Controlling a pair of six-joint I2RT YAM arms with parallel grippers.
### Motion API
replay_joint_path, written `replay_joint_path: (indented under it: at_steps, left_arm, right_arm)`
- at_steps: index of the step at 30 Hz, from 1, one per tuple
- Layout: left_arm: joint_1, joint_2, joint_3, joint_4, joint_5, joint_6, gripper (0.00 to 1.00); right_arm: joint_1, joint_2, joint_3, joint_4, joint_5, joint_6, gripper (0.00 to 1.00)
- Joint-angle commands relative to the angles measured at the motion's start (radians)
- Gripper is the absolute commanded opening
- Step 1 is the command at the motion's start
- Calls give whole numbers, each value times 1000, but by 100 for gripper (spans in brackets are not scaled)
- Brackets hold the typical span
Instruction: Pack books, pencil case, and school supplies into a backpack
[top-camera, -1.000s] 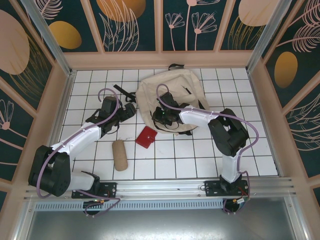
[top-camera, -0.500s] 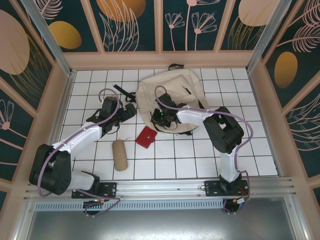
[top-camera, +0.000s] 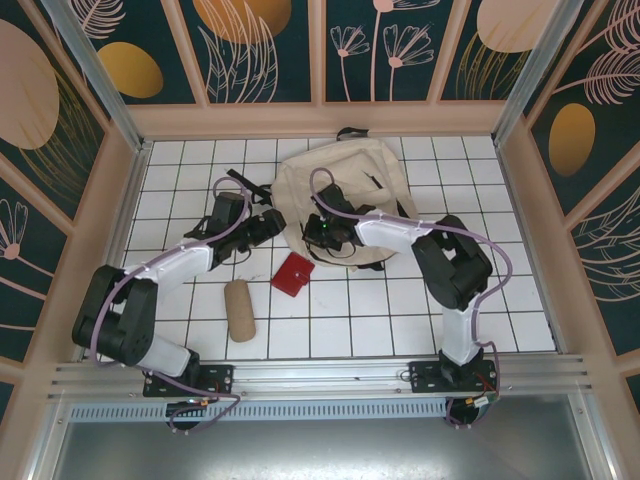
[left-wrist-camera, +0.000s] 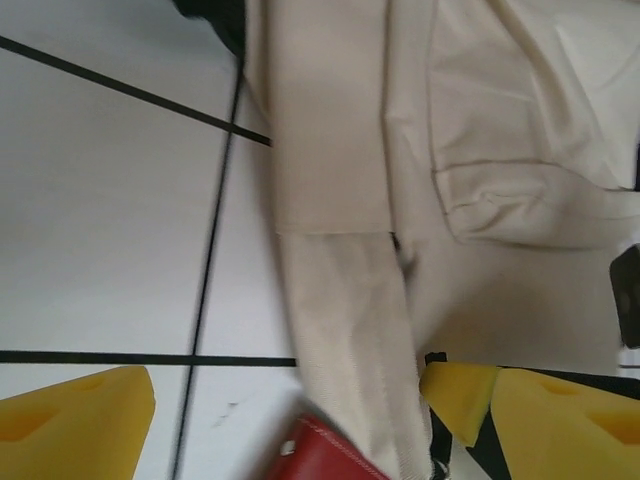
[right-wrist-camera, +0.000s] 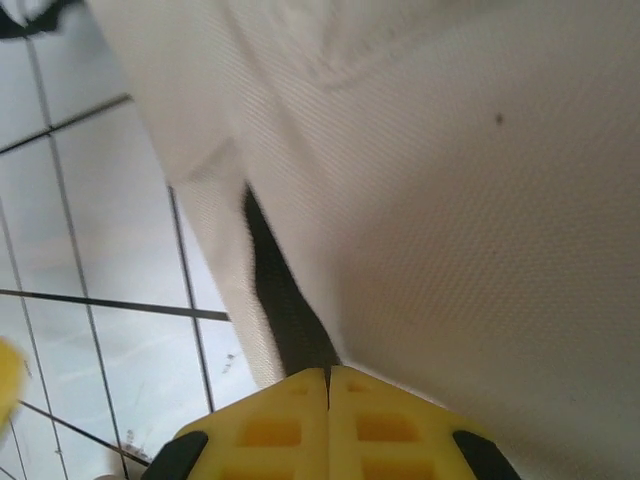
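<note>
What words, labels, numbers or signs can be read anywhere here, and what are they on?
No text can be read in these pictures.
backpack: plain cream fabric, no lettering seen, even close up in the wrist views.
red square item: any marking is too small to read.
pencil case: plain tan, no print seen.
wall panels: painted flowers and leaves, no letters.
</note>
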Motion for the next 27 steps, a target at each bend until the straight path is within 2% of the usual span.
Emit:
replay_joint_path:
  at_steps: [1, 9, 16, 23, 27]
  left_arm:
    - [-1, 54, 14, 149, 152, -72, 84]
    - [-39, 192, 101, 211, 194, -148, 77]
    - [-71, 318, 164, 118, 125, -182, 61]
    - [-100, 366, 239, 33, 74, -144, 42]
    - [-101, 373, 238, 34, 73, -146, 26]
  right_arm:
    - [8, -99, -1, -10, 75, -25, 0]
    - [10, -121, -64, 1, 87, 16, 0]
    - [36, -144, -111, 14, 107, 39, 0]
    - [60, -156, -148, 22, 110, 74, 0]
    - [66, -156, -142, 6, 132, 76, 0]
